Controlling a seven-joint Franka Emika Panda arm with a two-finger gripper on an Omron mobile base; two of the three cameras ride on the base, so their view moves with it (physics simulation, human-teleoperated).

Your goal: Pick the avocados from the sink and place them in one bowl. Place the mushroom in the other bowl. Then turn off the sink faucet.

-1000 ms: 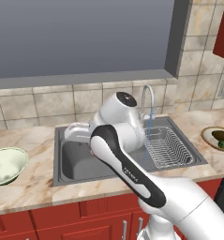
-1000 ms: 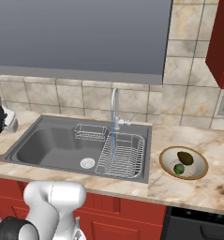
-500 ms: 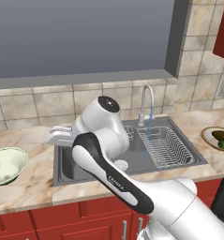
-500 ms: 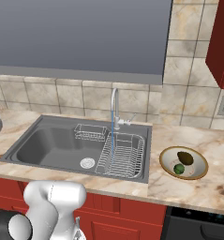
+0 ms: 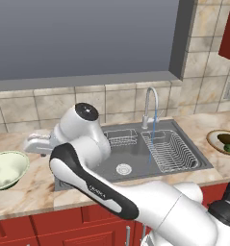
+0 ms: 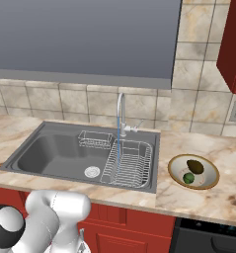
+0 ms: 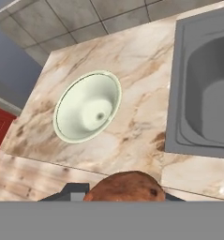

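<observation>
Hand view: gripper (image 7: 123, 197) pinches the mushroom (image 7: 124, 187) over the counter (image 7: 132, 126), green bowl (image 7: 87, 107) ahead, sink (image 7: 202, 93) beside. Right base view adds both avocados (image 6: 192, 171) in the tan bowl (image 6: 176, 164) and the faucet (image 6: 120, 113) running.

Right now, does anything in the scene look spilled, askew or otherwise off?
Only the sink faucet stands out: a thin stream runs into the sink. Both avocados sit in the tan bowl, the green-cream bowl is upright.
</observation>
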